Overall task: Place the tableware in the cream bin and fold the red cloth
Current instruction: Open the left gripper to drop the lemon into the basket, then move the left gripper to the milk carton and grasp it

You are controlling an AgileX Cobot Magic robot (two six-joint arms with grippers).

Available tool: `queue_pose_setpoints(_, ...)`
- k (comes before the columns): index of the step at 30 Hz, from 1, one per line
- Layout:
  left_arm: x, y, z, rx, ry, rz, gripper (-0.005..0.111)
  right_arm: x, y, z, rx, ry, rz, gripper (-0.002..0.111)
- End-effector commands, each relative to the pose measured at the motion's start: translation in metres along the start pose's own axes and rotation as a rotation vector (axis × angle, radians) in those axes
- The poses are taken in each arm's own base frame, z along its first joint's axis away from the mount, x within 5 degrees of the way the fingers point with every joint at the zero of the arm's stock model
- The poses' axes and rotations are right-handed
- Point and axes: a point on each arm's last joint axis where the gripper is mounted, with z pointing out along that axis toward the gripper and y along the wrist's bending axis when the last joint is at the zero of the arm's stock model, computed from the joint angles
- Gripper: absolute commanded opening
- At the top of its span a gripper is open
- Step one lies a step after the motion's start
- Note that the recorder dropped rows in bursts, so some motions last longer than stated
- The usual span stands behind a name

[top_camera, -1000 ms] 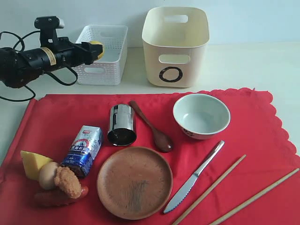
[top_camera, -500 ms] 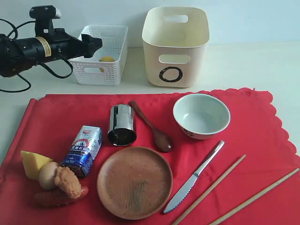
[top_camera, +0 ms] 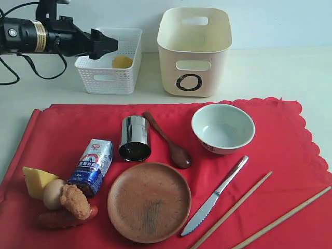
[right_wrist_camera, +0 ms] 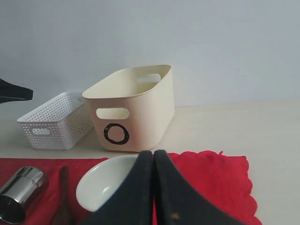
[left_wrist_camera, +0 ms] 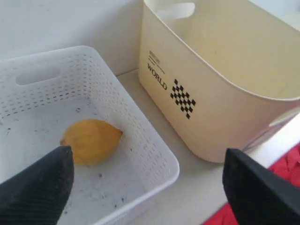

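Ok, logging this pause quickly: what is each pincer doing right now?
Left pincer: open, empty, by the white basket.
Right pincer: closed, holding nothing.

The surface (top_camera: 280, 72) is pale and smooth and runs back to a light wall. Three things lie directly on it. A cream bin (top_camera: 193, 52) stands upright toward the back, with a black ring on its near side. Left of the bin, near it but not touching, sits a lower white lattice basket (top_camera: 109, 78). In front of the bin a large red cloth (top_camera: 62, 135) lies spread flat, its back edge just short of the bin's base. Bare surface shows to the bin's right.
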Motion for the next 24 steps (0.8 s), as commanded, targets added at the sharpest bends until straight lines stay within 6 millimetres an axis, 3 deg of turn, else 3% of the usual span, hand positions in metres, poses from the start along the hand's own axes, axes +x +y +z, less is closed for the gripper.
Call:
queue_pose_setpoints(1,-0.008,-0.014,-0.015,0.066,0.089,-0.001,0.068,0.0,0.0,0.0,-0.001,-0.01,-0.008,0.0)
queue_pose_setpoints(5,-0.005,-0.028,-0.024,0.179,0.111,-0.089,0.035,0.0,0.0,0.0,-0.001,-0.01,-0.008,0.0)
queue_pose_setpoints(9,0.017,-0.042,-0.027,0.266,0.173,-0.143,0.001,0.0,0.0,0.0,-0.001,-0.01,-0.008,0.0)
queue_pose_setpoints(12,0.025,-0.044,-0.04,0.252,0.192,-0.204,0.001,0.0,0.0,0.0,-0.001,-0.01,-0.008,0.0)
queue_pose_setpoints(17,0.036,-0.065,-0.077,0.204,0.203,-0.193,0.001,0.0,0.0,0.0,-0.001,-0.01,-0.008,0.0)
queue_pose_setpoints(20,0.057,-0.079,-0.096,0.205,0.236,-0.166,0.0,0.0,0.0,0.0,-0.001,-0.01,-0.008,0.0)
queue_pose_setpoints(24,0.079,-0.089,-0.105,0.175,0.287,-0.153,0.0,0.0,0.0,0.0,-0.001,-0.01,-0.008,0.0)
